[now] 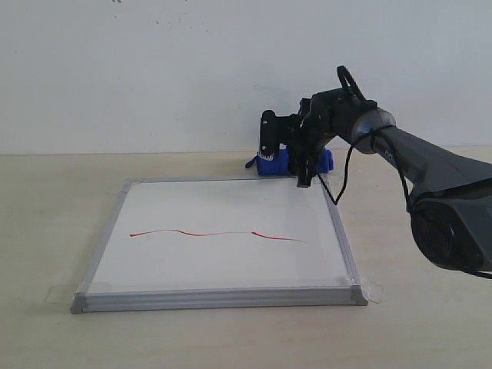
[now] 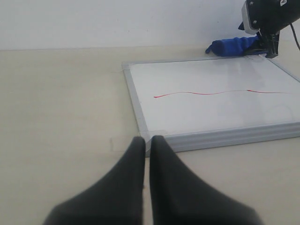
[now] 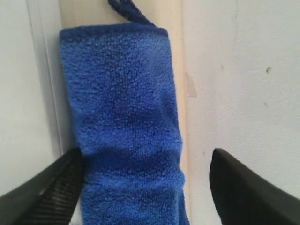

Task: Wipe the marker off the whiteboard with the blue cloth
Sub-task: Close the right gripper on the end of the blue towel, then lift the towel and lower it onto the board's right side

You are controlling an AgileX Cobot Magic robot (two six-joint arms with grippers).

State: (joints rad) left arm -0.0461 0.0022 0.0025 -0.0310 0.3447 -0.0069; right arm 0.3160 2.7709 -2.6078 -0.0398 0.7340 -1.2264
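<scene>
The whiteboard (image 1: 231, 207) lies flat on the beige table, and the marker (image 1: 215, 233) runs across its middle as a thin, wavy red line. The blue cloth (image 1: 275, 164), a rolled bundle, rests on the table just beyond the board's far edge. My right gripper (image 1: 286, 157) hangs over it, open. In the right wrist view its fingers straddle the blue cloth (image 3: 122, 103): one finger touches its side and the other stands clear. My left gripper (image 2: 147, 140) is shut and empty, well away from the whiteboard (image 2: 211, 112). The marker (image 2: 211, 93) also shows in the left wrist view.
A white wall (image 1: 154, 69) rises close behind the cloth. Clear tape tabs (image 1: 374, 291) stick out at the board's front corners. A black cable (image 1: 344, 173) droops from the right arm over the board's far right corner.
</scene>
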